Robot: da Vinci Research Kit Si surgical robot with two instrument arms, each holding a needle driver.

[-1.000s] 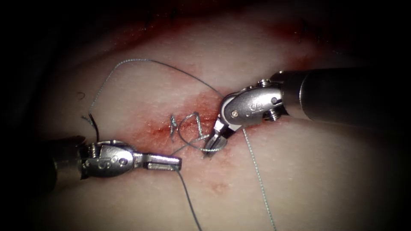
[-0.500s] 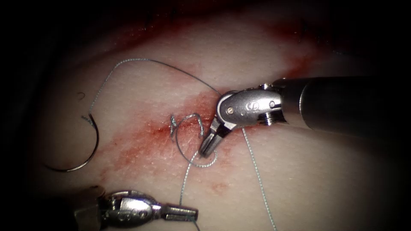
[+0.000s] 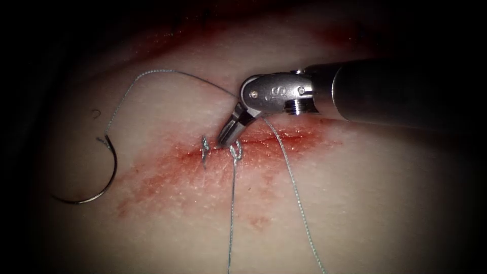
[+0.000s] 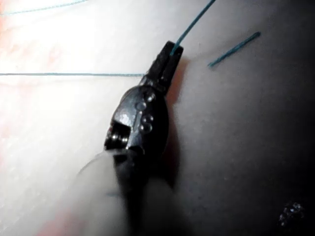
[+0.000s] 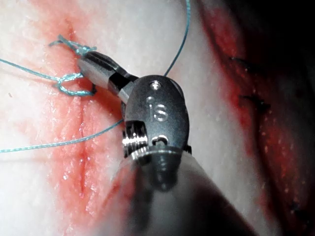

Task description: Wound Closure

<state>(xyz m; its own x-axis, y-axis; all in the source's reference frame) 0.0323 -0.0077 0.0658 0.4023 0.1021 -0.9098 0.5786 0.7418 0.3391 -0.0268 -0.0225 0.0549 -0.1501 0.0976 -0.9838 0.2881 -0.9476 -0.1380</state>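
On the tissue (image 3: 355,203), my right tool (image 3: 224,141) reaches in from the right, its jaws shut on the thread's short end right at the knot (image 3: 235,150) on the cut (image 3: 284,136). The right wrist view shows that tool (image 5: 86,63) touching the small loop (image 5: 69,83). One thread strand (image 3: 231,213) runs taut from the knot toward the lower edge. My left tool (image 4: 172,49) is shut on the thread (image 4: 197,22). The curved needle (image 3: 114,170) lies free on the tissue left of the cut, held by neither tool.
A tied stitch (image 3: 204,147) sits just left of the knot. A second strand (image 3: 297,198) trails from under the right tool to the lower right. Thread from the needle arcs over the upper tissue (image 3: 167,71). Red fluid stains the tissue around the cut (image 3: 167,177).
My left tool has drawn downward out of the endoscope view with the thread. The wide loop has shrunk to a small knot on the cut. My right tool has moved up and left.
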